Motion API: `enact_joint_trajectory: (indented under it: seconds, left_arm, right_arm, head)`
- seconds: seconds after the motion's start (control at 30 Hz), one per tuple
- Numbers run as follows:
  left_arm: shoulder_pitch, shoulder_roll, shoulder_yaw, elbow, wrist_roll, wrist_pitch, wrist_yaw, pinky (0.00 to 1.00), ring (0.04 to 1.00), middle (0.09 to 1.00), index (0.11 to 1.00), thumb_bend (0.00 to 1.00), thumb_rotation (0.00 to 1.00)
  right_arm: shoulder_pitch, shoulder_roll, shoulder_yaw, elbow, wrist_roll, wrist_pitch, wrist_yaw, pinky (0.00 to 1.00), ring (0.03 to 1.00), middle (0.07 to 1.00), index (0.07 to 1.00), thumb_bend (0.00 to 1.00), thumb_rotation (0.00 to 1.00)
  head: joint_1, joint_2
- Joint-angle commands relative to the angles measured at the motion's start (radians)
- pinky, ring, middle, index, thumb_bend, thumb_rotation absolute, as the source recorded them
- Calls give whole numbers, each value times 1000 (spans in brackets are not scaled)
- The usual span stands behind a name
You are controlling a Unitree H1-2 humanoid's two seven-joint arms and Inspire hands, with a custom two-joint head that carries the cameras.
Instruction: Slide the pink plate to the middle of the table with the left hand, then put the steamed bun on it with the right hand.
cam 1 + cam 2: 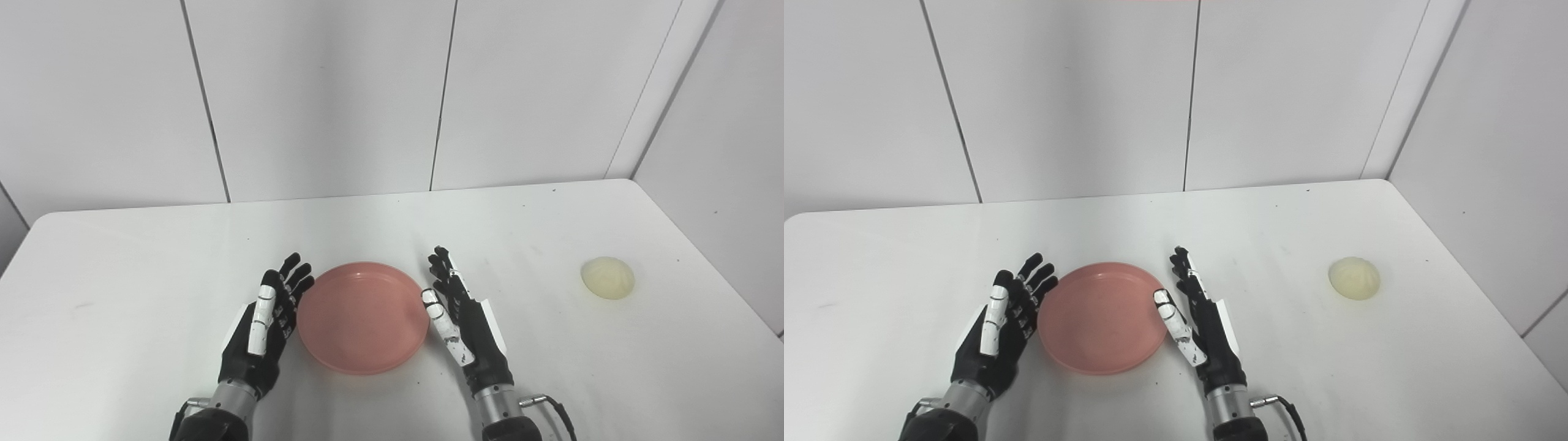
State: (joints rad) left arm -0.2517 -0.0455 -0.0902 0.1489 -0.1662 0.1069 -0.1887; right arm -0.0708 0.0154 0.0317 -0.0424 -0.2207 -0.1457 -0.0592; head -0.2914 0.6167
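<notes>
A round pink plate (362, 316) lies flat on the white table (153, 257), near the front and about mid-width, with nothing on it. My left hand (268, 321) stands open at the plate's left rim, fingers straight and pointing away from me, close to or just touching the rim. My right hand (460, 317) stands open at the plate's right rim in the same pose, its thumb by the rim. A pale cream steamed bun (607, 277) rests on the table far to the right, well apart from both hands.
Grey wall panels (318, 92) rise behind the table, and another wall (729, 141) runs along its right edge close to the bun. The table's rounded corners show at the far left and far right.
</notes>
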Motion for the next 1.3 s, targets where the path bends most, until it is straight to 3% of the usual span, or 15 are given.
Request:
enact_joint_trajectory:
  seconds: [0.0,0.13,0.2,0.3,0.37,0.47,0.53,0.6,0.77,0.97,1.1,1.27]
  left_arm:
    - [-21,16,7,15,-3,-2,-15,997,995,994,992,739,1000]
    - [-39,20,7,45,9,-29,-15,1000,1000,1000,1000,749,1000]
    - [-44,12,9,65,26,-47,5,1000,1000,1000,999,741,1000]
    - [-48,1,12,81,30,-65,16,1000,1000,1000,1000,714,1000]
    - [-49,-4,10,87,42,-79,27,1000,1000,1000,1000,703,1000]
    - [-53,-13,13,112,56,-118,45,1000,1000,1000,1000,687,1000]
    - [-58,-19,17,136,65,-154,58,1000,1000,1000,1000,667,1000]
    - [-62,-20,22,152,68,-174,65,1000,1000,1000,1000,663,1000]
    - [-70,-11,23,168,71,-182,59,1000,1000,1000,1000,661,1000]
    - [-72,2,33,175,51,-181,45,1000,1000,1000,1000,647,1000]
    - [-69,11,39,167,42,-172,31,1000,1000,1000,1000,673,1000]
    - [-68,30,47,170,24,-166,6,1000,1000,1000,1000,672,1000]
  right_arm:
    - [-24,-21,-27,-13,-24,-2,-40,933,947,945,967,606,886]
    - [-53,-46,-72,-23,-64,31,-75,922,934,924,945,653,884]
    - [-72,-71,-92,-37,-121,47,-102,904,930,922,946,610,839]
    - [-90,-103,-117,-45,-194,89,-140,888,916,917,941,598,616]
    - [-103,-134,-152,-28,-166,101,-144,887,918,923,947,596,508]
    - [-130,-180,-211,32,-178,111,-193,845,891,908,932,608,441]
    - [-149,-211,-250,75,-172,106,-222,790,859,895,914,623,319]
    - [-169,-238,-291,96,-170,132,-248,753,835,875,897,641,277]
    - [-175,-296,-328,49,-206,194,-269,686,797,835,870,670,241]
    - [-174,-372,-317,20,-331,282,-280,638,745,782,812,728,244]
    - [-177,-385,-326,18,-358,386,-274,719,823,814,822,758,257]
    - [-178,-388,-315,45,-383,448,-299,688,807,819,827,798,241]
  head:
    - [-11,0]
    - [-18,-11]
    - [-11,-19]
    - [-9,-20]
    - [-7,-22]
    - [-1,-28]
    - [-1,-29]
    - [-4,-31]
    - [-40,-39]
    - [-93,-45]
    - [-113,-51]
    - [-146,-59]
